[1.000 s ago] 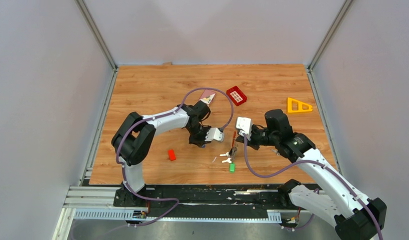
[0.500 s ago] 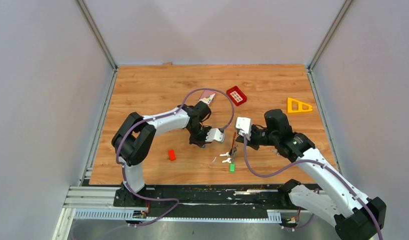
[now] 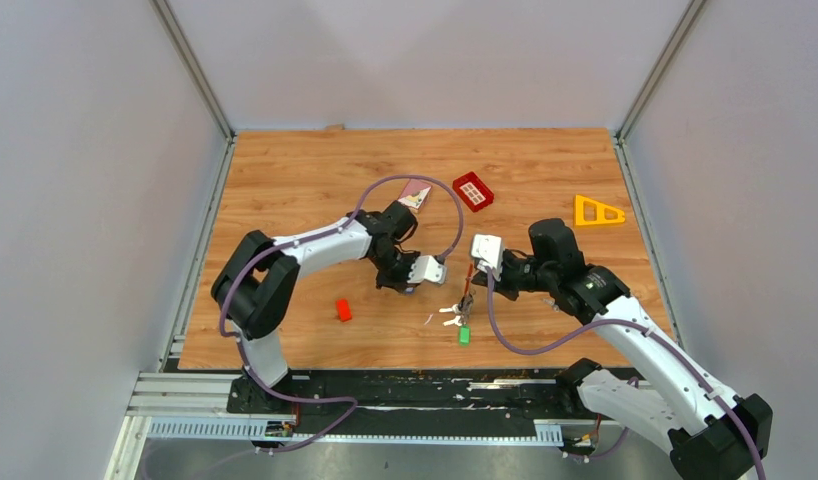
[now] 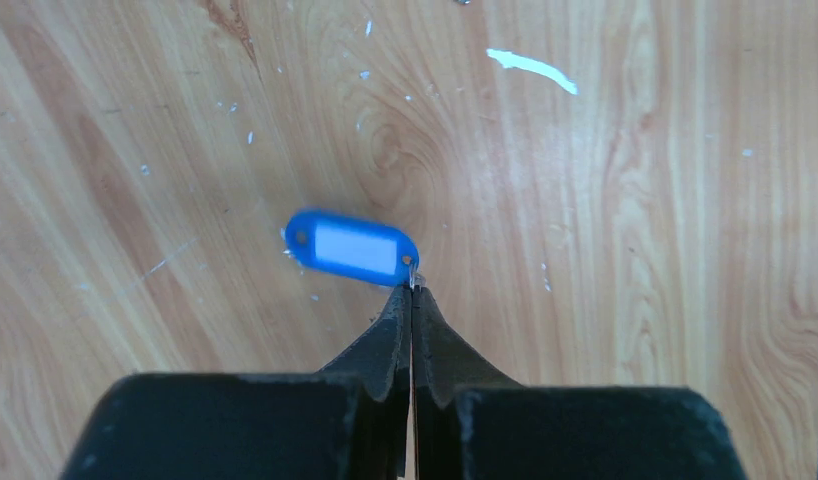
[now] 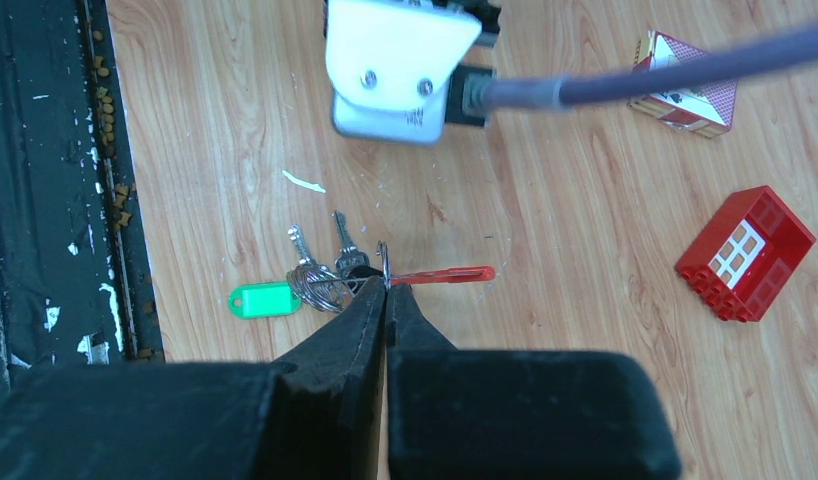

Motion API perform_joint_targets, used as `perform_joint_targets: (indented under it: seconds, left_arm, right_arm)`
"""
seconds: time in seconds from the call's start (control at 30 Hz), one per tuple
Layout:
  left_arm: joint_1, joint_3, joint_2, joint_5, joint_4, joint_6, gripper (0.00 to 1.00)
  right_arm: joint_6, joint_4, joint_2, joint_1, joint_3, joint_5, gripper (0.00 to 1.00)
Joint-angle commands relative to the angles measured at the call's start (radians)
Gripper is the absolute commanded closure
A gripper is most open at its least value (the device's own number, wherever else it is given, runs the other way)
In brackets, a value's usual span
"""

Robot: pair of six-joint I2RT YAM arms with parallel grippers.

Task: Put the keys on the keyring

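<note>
In the left wrist view my left gripper [image 4: 413, 292] is shut on the small metal loop at the end of a blue plastic key tag [image 4: 350, 247], which hangs just above the wood. In the right wrist view my right gripper [image 5: 385, 283] is shut on the keyring [image 5: 383, 262], a thin metal ring with a red strip [image 5: 443, 274] pointing right. Silver keys [image 5: 320, 248] and a green tag [image 5: 263, 299] hang on coiled rings [image 3: 468, 298] at its left. In the top view the left gripper [image 3: 403, 286] and right gripper are a short gap apart, with the green tag [image 3: 464, 335] below.
A small red block [image 3: 343, 310] lies left of the grippers. A red gridded tray [image 3: 473, 190] and a card box [image 3: 417, 196] sit further back, and a yellow triangle [image 3: 598, 211] at the far right. The table's black front rail [image 5: 45, 200] is close to the keys.
The left arm's elbow and shoulder have swung slightly left and down. Both grippers and what they hold stay almost where they were.
</note>
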Motion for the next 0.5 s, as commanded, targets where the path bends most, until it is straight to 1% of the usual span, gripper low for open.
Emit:
perform_joint_targets:
  seconds: [0.0,0.17,0.37,0.47]
  left_arm:
    - [0.018,-0.040,-0.165,0.092,0.044,-0.024,1.00]
    - [0.019,-0.107,-0.323,0.138,0.151,-0.102,1.00]
    - [0.018,-0.124,-0.435,0.135,0.210,-0.194,1.00]
    - [0.017,-0.148,-0.497,0.162,0.271,-0.226,1.00]
  right_arm:
    - [-0.009,0.009,-0.015,-0.005,0.028,-0.046,1.00]
    - [-0.006,0.002,-0.019,-0.005,0.058,-0.090,1.00]
    - [-0.020,-0.014,-0.004,-0.004,0.102,-0.155,1.00]
    - [-0.012,0.003,0.014,-0.002,0.121,-0.201,1.00]
